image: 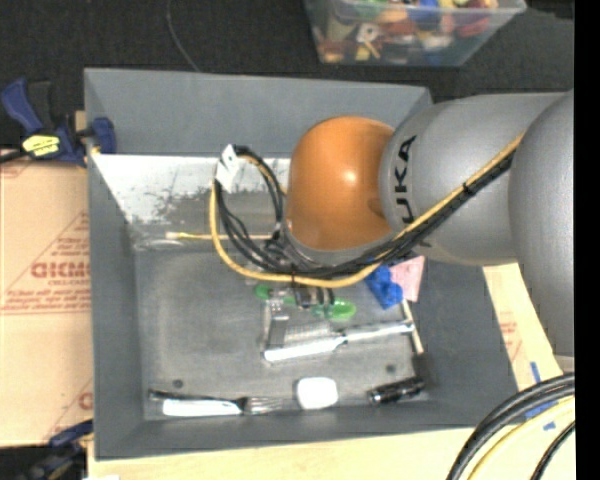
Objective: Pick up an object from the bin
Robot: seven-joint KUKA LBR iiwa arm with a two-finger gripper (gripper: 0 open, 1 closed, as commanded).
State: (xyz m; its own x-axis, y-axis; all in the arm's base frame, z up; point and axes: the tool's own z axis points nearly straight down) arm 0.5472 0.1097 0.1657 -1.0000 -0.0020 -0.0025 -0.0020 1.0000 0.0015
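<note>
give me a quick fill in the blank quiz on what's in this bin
1. The block beside the pink piece is coloured ___.
2. The cover on the arm's wrist is coloured ___.
3. The oval lump between the utensil and the black pen is coloured ___.
Missing: blue; orange; white.

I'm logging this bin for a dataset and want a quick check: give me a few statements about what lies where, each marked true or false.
1. A white oval thing lies by the lower wall of the bin in the view. True.
2. A black pen-like thing lies left of the white oval thing. False: it lies to its right.
3. The pincer is over the bin's middle, beside a green thing. True.
4. The blue thing lies in the bin's lower left corner. False: it lies at the right, next to a pink thing.
</note>
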